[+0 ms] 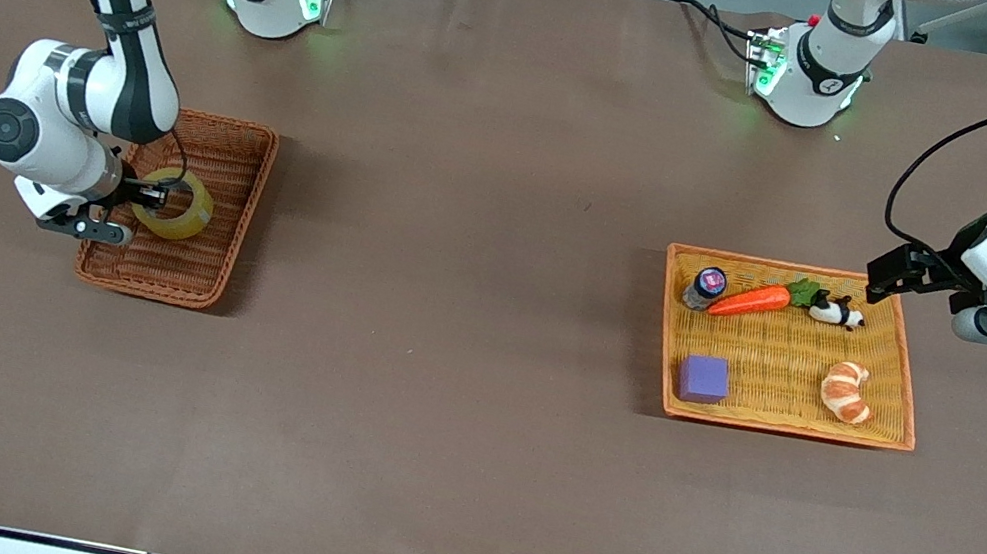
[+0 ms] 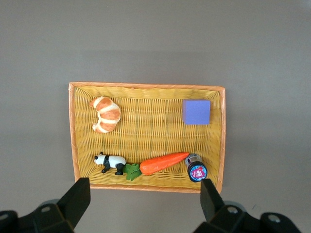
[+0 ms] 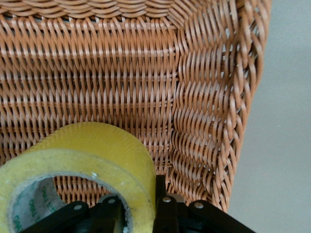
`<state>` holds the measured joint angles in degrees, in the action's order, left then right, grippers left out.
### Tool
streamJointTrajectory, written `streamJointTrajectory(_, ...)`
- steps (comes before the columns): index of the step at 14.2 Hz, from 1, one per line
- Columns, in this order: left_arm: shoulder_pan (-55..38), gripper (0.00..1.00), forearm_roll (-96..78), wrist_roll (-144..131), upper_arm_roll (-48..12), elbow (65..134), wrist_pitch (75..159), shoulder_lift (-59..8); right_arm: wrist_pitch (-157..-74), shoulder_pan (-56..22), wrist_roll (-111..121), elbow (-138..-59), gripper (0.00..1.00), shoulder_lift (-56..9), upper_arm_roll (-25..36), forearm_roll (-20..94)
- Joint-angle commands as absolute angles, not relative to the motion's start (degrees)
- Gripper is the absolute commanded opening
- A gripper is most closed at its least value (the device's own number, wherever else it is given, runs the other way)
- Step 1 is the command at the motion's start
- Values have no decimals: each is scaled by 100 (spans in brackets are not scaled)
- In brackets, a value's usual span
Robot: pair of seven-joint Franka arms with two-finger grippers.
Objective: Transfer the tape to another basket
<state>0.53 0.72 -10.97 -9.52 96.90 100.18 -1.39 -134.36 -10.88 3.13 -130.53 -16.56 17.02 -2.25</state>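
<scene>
The yellowish tape roll [image 1: 179, 207] is inside the deep reddish-brown wicker basket [image 1: 234, 150] at the right arm's end of the table. My right gripper [image 1: 153, 197] is opening around the roll's wall, with one finger in the hole and one outside. The right wrist view shows the tape [image 3: 87, 148], the gripper [image 3: 142, 206] and the basket's woven wall [image 3: 209, 97]. I cannot tell whether the roll rests on the basket floor. My left gripper [image 1: 901, 271] hangs open and empty over the table beside the shallow orange-yellow tray's edge; the left wrist view also shows this gripper [image 2: 144, 200].
The orange-yellow tray basket [image 1: 908, 391] at the left arm's end holds a purple cube [image 1: 703, 378], a croissant [image 1: 846, 391], a carrot [image 1: 750, 301], a panda figure [image 1: 837, 312] and a small bottle [image 1: 706, 285]. The tray rim [image 2: 146, 186] shows in the left wrist view.
</scene>
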Motion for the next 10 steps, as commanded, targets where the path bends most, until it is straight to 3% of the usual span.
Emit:
streamJointTrajectory(1,79,100,158,-1063,-967,9554,9949,-211,-13404,-1063,334,-13096,85,-1512,1670,-193)
streamJointTrajectory(2,70,100,158,-1090,-967,9554,9949,-220,-13342,-1037,334,-13026,100,-1442,1661,-185)
streamJointTrajectory(6,70,100,158,-1037,-967,9554,9949,-211,-12254,-897,334,-11693,100,-1204,1530,-53)
streamJointTrajectory(10,70,100,114,-1002,-976,9554,9757,-202,-11998,-677,343,-10831,100,-870,1152,334)
